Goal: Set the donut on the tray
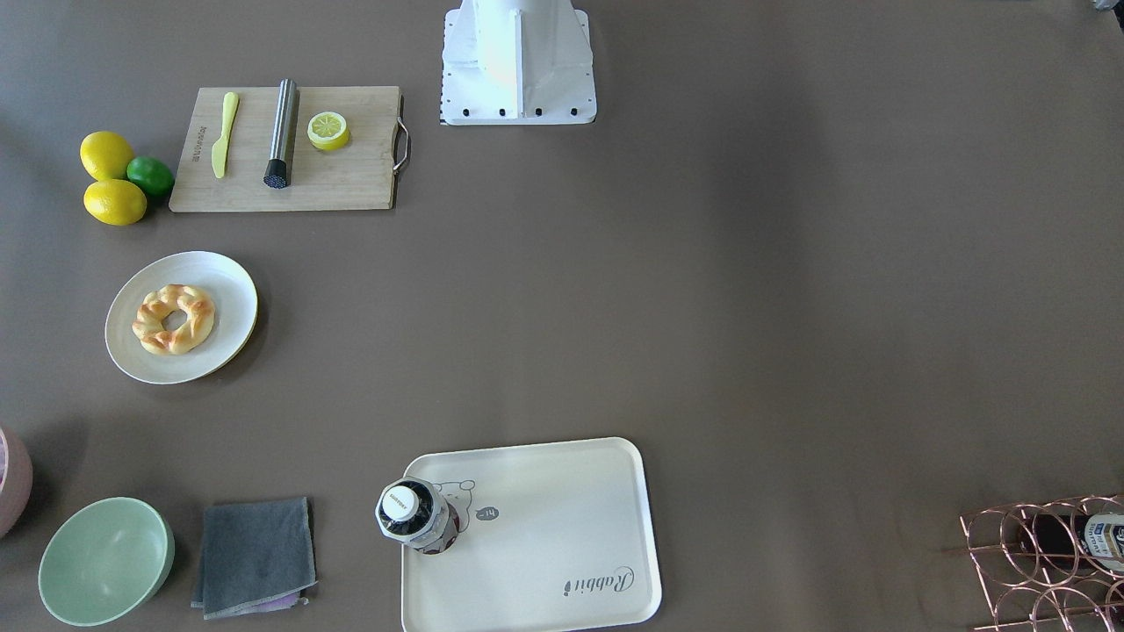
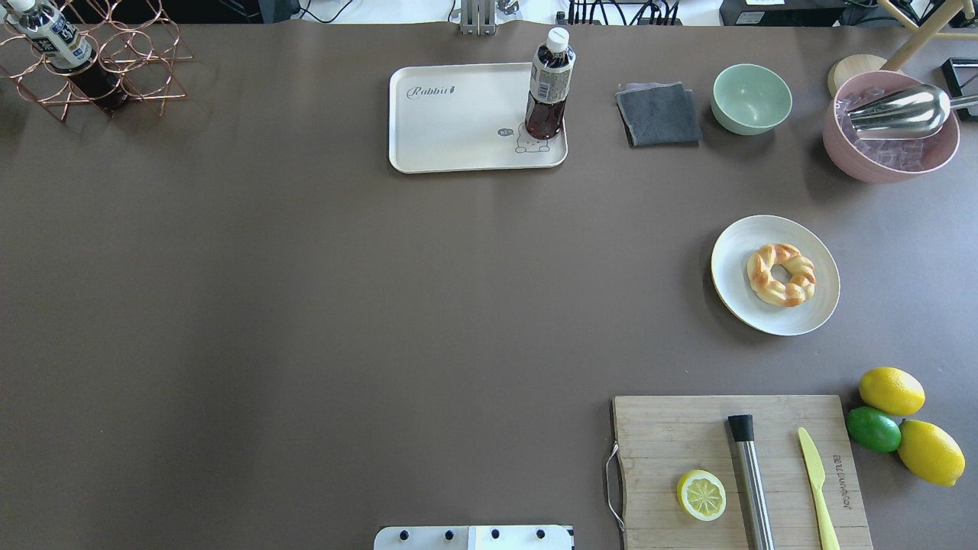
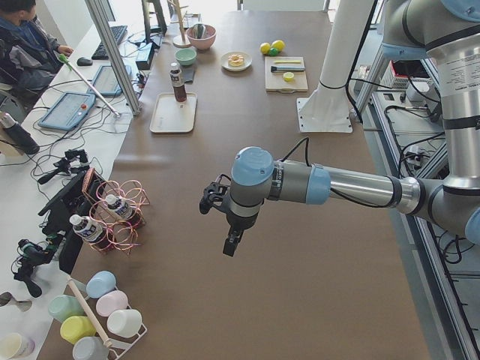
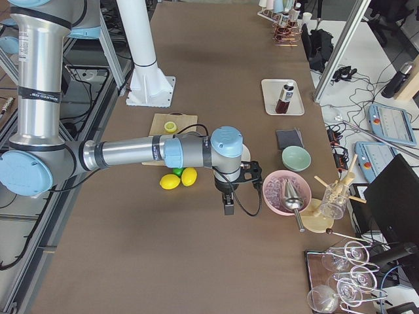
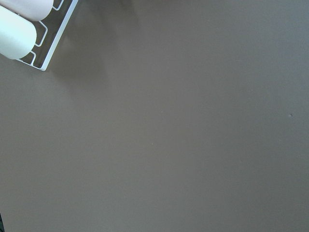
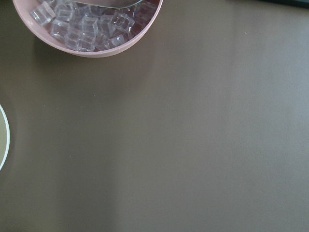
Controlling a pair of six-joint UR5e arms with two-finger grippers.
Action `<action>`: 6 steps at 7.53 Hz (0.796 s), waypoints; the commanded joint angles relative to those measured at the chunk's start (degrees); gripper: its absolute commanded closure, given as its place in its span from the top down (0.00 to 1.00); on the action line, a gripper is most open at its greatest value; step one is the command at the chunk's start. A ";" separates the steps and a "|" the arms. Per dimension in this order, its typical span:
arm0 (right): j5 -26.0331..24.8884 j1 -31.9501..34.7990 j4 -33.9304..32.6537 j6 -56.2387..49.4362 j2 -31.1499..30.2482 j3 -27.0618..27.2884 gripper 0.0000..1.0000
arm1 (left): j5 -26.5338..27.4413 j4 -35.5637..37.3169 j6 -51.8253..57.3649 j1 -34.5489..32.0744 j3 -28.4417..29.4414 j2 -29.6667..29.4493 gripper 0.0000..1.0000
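Observation:
The donut (image 1: 174, 319) is a golden twisted ring lying on a round white plate (image 1: 224, 285); it also shows in the overhead view (image 2: 781, 274). The cream tray (image 1: 562, 535) with "Rabbit" script sits at the table's far side in the overhead view (image 2: 458, 114), and a dark drink bottle (image 2: 547, 92) stands on its corner. My left gripper (image 3: 232, 244) hangs above bare table, far from both. My right gripper (image 4: 228, 206) hangs near the pink ice bowl (image 4: 286, 191). Both show only in side views, so I cannot tell whether they are open or shut.
A wooden cutting board (image 2: 688, 428) holds a lemon half (image 2: 701, 494), a steel cylinder and a yellow knife. Two lemons and a lime (image 2: 873, 428) lie beside it. A green bowl (image 2: 751, 98), a grey cloth (image 2: 659, 114) and a copper wire rack (image 2: 114, 69) stand along the far edge.

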 commanded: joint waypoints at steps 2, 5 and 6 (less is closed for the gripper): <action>0.38 -0.02 0.06 1.70 0.32 0.90 1.00 | 0.00 -2.63 -0.08 0.00 0.03 1.23 0.97; 0.38 -0.89 0.06 1.70 0.67 0.82 1.00 | 0.00 -10.26 -0.35 0.00 1.59 6.23 0.97; 0.38 -1.68 0.06 1.70 0.76 0.82 1.00 | -0.09 -11.07 -0.35 0.00 2.30 6.24 0.97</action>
